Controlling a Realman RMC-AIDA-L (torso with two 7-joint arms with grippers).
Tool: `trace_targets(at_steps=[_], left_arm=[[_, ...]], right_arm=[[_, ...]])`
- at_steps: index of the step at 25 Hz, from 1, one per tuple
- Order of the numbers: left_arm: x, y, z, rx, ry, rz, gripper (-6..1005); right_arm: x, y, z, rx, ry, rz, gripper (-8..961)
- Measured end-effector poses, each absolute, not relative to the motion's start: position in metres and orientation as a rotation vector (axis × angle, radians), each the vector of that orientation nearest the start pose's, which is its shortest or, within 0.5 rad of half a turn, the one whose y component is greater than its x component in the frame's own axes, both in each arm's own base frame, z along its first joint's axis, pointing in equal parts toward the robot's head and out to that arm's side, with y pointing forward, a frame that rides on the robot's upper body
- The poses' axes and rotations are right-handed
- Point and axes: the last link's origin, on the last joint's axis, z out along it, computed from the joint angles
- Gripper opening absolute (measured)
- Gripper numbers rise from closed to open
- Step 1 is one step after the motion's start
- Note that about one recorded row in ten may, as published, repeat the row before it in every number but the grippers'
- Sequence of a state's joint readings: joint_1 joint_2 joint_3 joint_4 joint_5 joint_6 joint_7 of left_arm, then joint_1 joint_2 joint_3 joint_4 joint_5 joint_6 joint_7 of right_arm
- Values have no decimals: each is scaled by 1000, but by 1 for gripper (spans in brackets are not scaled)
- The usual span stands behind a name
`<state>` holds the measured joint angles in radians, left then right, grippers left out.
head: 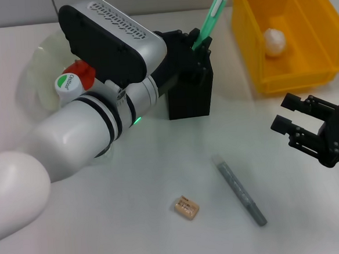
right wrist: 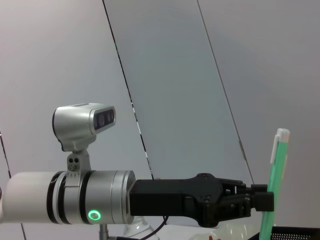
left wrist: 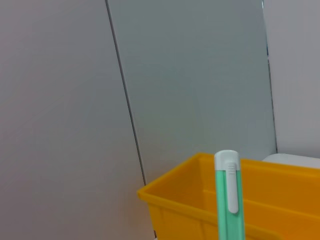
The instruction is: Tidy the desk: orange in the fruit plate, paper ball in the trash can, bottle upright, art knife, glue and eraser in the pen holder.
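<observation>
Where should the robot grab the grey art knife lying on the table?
Probably around the middle of the art knife, coming straight down from above. It is a slim rod lying flat and slanted on the table, so the fingers should close across its narrow width. The open right gripper is nearest; the eraser lies apart, leaving room.

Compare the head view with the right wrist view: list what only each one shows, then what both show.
Only the head view shows the eraser and art knife lying on the table, the trash can holding the paper ball, the fruit plate, and the open right gripper hovering beside the knife.

Only the right wrist view shows the left arm's wrist camera from the side.

Both show the left gripper shut on the glue above the pen holder.
</observation>
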<state>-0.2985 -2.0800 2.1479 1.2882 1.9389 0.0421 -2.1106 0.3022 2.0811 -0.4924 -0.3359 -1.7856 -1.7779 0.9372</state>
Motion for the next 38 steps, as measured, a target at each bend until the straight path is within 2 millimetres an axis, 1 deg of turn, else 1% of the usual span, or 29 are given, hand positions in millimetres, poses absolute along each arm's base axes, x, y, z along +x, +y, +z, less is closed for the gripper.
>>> trace_targets(at_steps=[29,32,38], left_arm=[[-125,335,-99,-2275,-328,-489,221],[-123,335,-98,-2276,-323,-498,222],[-105,325,-84,-2298,-300,-565,222]], right_arm=[[305,239,-5,-2355,566,1184,573],[305,239,-4,-2354,566,1183,573],[306,239,-4,-2350,569,1181,573]])
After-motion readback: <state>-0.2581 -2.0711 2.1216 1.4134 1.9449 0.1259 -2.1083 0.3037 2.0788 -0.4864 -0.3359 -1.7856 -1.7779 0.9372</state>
